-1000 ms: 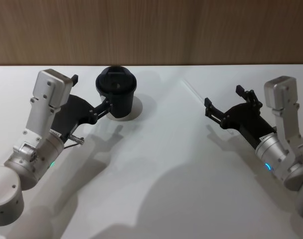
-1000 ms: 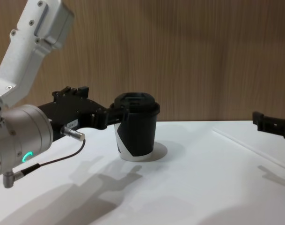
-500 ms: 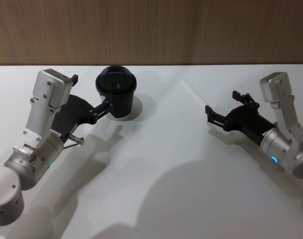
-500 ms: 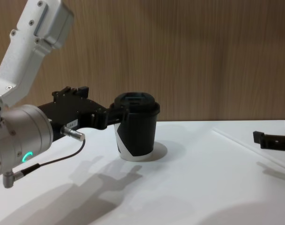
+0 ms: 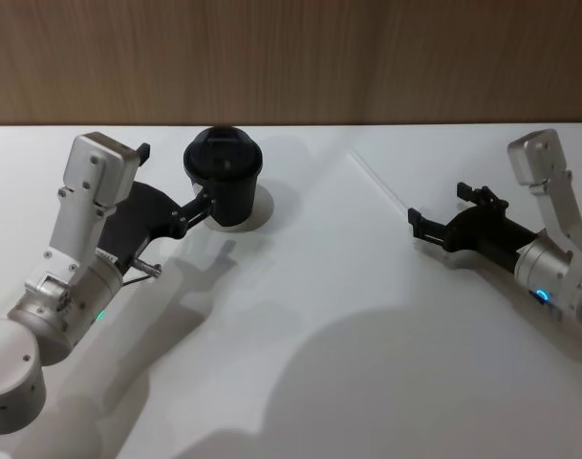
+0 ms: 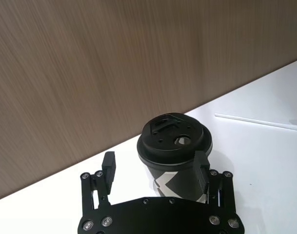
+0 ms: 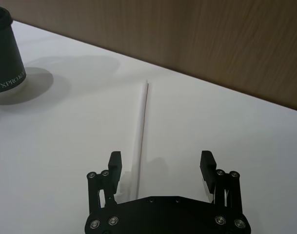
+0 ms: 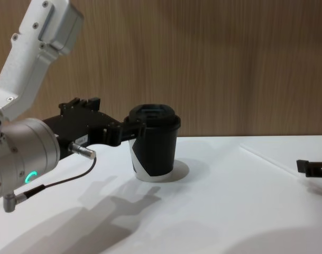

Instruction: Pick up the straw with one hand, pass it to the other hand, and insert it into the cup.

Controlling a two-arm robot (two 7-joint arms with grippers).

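Observation:
The black lidded cup (image 5: pixel 224 174) stands upright at the back left of the white table, its white mark (image 8: pixel 140 165) facing me. My left gripper (image 5: pixel 174 178), on the silver wrist with the green ring, is open; one finger rests against the cup's near side (image 6: pixel 199 165) and the other stands apart from it. The white straw (image 5: pixel 381 180) lies flat at the back right, also seen as a thin line (image 7: pixel 142 131). My right gripper (image 5: pixel 440 207) hangs open low over the straw's near end, with the straw running in close to one finger (image 7: pixel 115 163).
The white table (image 5: pixel 300 325) is bare in the middle and front. A wooden wall (image 5: pixel 291 57) closes the far edge just behind the cup and straw. A thin black cable (image 8: pixel 60 182) hangs under my left wrist.
My right gripper has dropped lower toward the table and drifted to the right, staying open. The left gripper, cup and straw have not moved.

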